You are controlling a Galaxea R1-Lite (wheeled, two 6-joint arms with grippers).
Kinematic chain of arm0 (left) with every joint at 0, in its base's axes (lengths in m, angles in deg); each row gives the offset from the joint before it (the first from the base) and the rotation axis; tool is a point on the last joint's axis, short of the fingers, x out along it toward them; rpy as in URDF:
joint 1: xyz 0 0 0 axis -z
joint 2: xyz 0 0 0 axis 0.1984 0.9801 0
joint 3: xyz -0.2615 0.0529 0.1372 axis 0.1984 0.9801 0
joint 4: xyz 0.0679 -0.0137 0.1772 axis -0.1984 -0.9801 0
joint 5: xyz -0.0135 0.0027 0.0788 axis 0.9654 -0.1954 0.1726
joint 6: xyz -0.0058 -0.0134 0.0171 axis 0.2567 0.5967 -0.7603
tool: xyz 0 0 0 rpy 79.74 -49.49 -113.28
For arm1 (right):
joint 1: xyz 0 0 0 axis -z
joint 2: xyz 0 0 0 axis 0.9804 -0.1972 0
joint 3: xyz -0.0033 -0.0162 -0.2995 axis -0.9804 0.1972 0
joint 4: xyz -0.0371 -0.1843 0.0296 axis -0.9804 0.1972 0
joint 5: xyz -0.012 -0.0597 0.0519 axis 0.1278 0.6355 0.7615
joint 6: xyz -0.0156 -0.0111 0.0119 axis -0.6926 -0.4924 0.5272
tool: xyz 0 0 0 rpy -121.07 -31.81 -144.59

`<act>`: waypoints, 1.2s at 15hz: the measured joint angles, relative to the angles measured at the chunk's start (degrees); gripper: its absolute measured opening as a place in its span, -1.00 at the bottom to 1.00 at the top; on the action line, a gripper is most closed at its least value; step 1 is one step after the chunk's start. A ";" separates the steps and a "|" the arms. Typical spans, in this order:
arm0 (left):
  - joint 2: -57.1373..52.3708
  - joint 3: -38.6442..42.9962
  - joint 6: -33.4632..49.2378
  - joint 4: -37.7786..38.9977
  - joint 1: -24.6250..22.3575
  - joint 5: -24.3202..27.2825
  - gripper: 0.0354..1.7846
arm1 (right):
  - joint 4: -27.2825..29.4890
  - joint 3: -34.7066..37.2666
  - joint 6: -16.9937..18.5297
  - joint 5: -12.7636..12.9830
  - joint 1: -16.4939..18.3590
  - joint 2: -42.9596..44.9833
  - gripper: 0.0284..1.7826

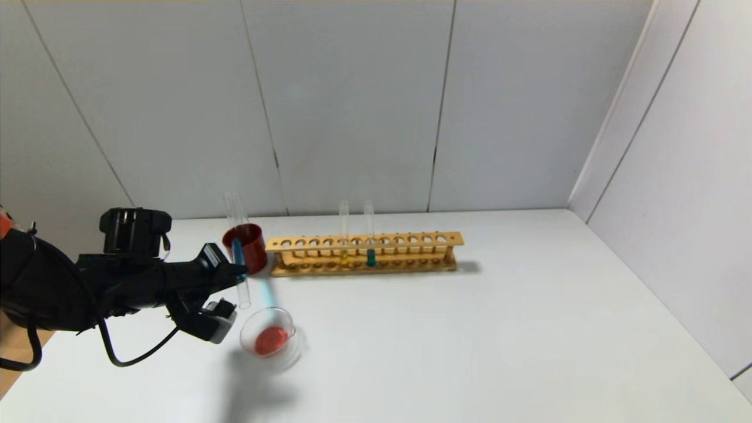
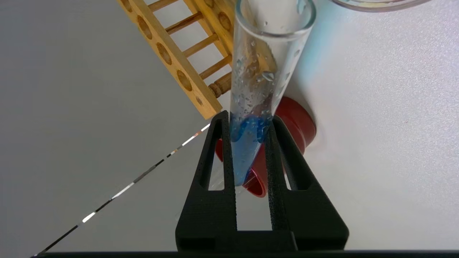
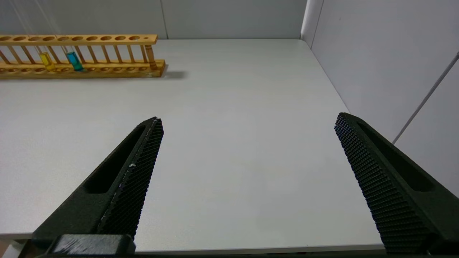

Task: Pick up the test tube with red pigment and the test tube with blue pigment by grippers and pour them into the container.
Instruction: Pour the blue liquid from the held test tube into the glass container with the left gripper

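My left gripper (image 1: 239, 271) is shut on the test tube with blue pigment (image 1: 238, 254), just in front of the dark red cup (image 1: 251, 245). The tube hangs steeply, with its open mouth low above the container (image 1: 270, 338) and its blue pigment up at the fingers. In the left wrist view the fingers (image 2: 222, 150) clamp the tube (image 2: 258, 71) near its closed end, with droplets on the glass. The container, a clear dish, holds orange-red liquid; its rim shows in the left wrist view (image 2: 373, 4). No tube with red liquid shows. My right gripper (image 3: 248, 118) is open and empty.
A clear empty tube (image 1: 235, 205) stands in the red cup. The wooden rack (image 1: 364, 254) behind holds a yellow-liquid tube (image 1: 344, 258) and a dark teal tube (image 1: 371, 257). Walls close the back and the right side.
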 joint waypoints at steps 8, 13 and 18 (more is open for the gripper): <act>0.17 -0.98 -3.77 -0.18 1.89 -1.54 -0.70 | 0.00 0.00 0.00 0.00 0.02 0.00 0.96; -0.29 -3.43 -10.52 -3.15 2.41 -2.43 -0.70 | 0.00 0.00 0.00 0.00 0.02 0.00 0.96; -0.40 -4.14 -11.11 -3.25 3.95 -3.33 -0.70 | 0.00 0.00 0.00 0.02 0.02 0.00 0.96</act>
